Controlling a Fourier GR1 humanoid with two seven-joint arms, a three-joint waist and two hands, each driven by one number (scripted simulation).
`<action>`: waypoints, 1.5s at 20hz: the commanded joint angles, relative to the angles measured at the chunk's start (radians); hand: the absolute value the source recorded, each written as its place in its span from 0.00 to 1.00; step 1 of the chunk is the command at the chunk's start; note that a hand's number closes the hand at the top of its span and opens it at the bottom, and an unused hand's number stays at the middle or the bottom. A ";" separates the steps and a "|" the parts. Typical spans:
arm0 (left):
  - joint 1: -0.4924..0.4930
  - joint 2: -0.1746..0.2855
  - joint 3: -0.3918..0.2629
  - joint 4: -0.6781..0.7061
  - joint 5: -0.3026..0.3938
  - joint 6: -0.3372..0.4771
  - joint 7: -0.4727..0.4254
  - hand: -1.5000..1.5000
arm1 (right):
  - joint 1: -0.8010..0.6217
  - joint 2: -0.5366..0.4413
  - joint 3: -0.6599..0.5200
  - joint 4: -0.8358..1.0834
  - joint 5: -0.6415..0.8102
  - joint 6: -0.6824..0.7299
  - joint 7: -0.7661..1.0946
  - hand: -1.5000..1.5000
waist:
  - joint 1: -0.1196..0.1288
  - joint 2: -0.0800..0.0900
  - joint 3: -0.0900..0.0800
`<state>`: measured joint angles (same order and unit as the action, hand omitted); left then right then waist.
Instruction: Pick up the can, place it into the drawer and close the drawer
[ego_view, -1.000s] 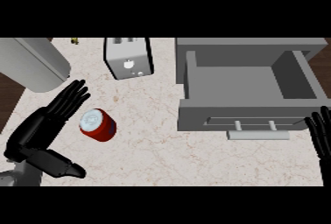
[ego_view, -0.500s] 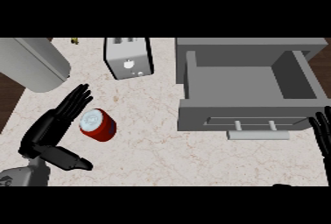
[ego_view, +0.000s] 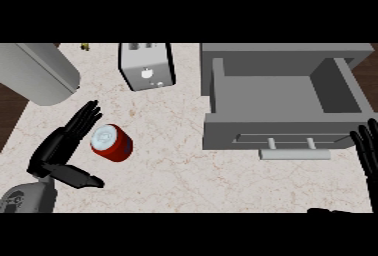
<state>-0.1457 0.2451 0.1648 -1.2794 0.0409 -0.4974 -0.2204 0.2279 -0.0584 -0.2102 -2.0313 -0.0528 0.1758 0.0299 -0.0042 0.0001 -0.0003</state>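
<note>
Nearest to us, the grey left forearm (ego_view: 22, 197) comes in at the lower left corner. Its left hand (ego_view: 59, 150) lies open: the fingers (ego_view: 83, 120) are straight and point away from us, and the thumb (ego_view: 80, 178) reaches out to the right. The right hand (ego_view: 367, 150) rests at the right edge, fingers straight and up, just beside the drawer's front corner.

The can (ego_view: 111, 143) sits on the desk (ego_view: 184, 185) in the crook between the left hand's fingers and thumb, just to the right of the fingers. We cannot tell whether they touch it. It seems to stand upright, with its long axis rising off the desk. Its pale lid faces up towards us, and its red wall shows on the lower right side.

To the right of the can we see a broad bare stretch of marbled desk, running all the way to the drawer (ego_view: 273, 95). The drawer is pulled open, its grey floor bare, and its front with a pale handle (ego_view: 295, 154) faces us. The desk's left edge runs close behind the left hand, with dark floor beyond it.

Farther back a toaster (ego_view: 148, 65) stands between the can and the drawer's far left corner. A large pale grey rounded body (ego_view: 33, 72) fills the far left.
</note>
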 joint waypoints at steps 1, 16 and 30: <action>-0.033 0.033 0.027 0.081 -0.017 -0.015 -0.047 0.00 | 0.041 0.055 0.088 -0.011 0.089 -0.045 -0.043 0.00 | 0.000 0.000 0.000; -0.096 0.058 0.015 0.452 -0.163 0.013 -0.357 0.00 | 0.021 0.027 -0.001 -0.078 -0.006 0.020 0.043 0.00 | -0.001 0.000 0.000; -0.275 0.063 0.032 0.708 -0.176 0.035 -0.387 0.00 | -0.005 0.022 -0.008 -0.067 0.020 0.012 0.052 0.00 | -0.003 0.001 0.000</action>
<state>-0.3714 0.3207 0.1949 -0.5991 -0.1423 -0.4598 -0.6255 0.2370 -0.0388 -0.2243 -2.0970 -0.0490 0.1921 0.0716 -0.0077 0.0009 -0.0005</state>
